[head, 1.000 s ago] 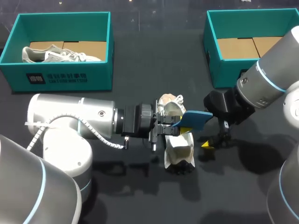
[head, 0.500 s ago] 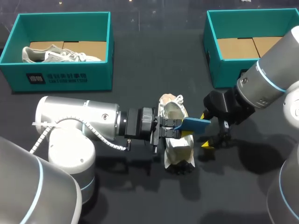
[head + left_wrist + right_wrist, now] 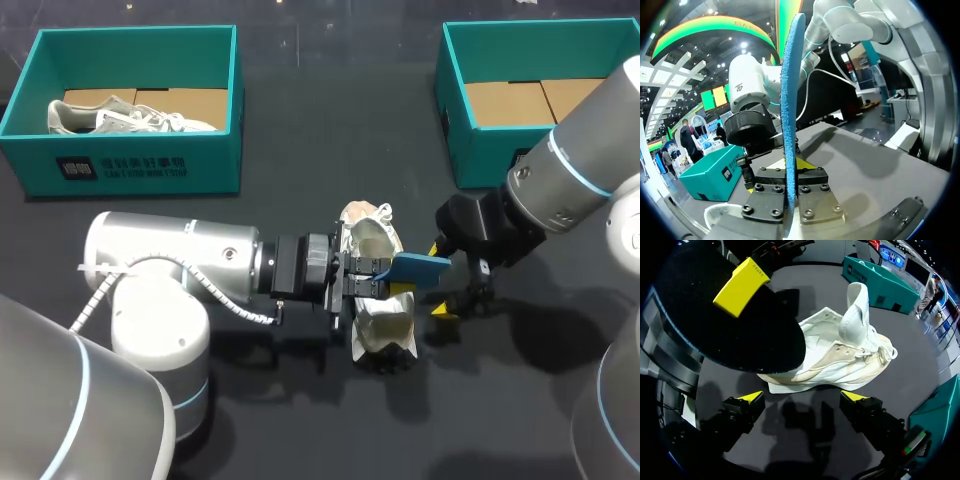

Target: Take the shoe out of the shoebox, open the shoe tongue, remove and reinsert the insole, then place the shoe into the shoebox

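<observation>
The left gripper is clamped on the flat blue foam insole, holding it over the white lace-up shoe, which sits mid-table on the dark table. The right gripper hangs just beside the shoe, fingers apart (yellow tips low over the tabletop). Well behind it stands a teal cardboard shoebox.

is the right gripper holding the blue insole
No, the right gripper is open and empty beside the shoe; the left gripper holds the insole.
</observation>
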Tool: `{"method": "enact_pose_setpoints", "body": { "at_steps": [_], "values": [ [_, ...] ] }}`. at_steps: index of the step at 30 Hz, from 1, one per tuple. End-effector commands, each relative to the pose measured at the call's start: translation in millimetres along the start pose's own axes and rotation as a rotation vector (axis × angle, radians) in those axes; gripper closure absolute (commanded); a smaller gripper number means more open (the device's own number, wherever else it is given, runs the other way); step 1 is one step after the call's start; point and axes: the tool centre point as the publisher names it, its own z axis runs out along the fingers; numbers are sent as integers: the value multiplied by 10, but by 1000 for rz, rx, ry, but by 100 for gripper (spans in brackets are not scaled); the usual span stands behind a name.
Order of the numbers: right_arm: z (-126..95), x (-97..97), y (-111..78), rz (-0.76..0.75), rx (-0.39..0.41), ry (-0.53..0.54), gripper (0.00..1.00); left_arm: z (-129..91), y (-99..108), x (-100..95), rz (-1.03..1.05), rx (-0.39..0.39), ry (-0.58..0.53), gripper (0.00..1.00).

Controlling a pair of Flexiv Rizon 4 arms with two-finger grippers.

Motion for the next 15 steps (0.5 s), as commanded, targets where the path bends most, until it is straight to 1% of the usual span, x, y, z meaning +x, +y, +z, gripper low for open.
{"method": "enact_pose_setpoints", "body": {
  "at_steps": [1,9,15],
  "values": [
    [8,6,2,0,1,-1,0,51,49,-27,-3,-2,1,100],
    [8,6,2,0,1,-1,0,53,134,-64,-16,-17,-14,100],
    [8,6,2,0,1,-1,0,47,186,-52,-26,-23,-19,100]
  ]
}}
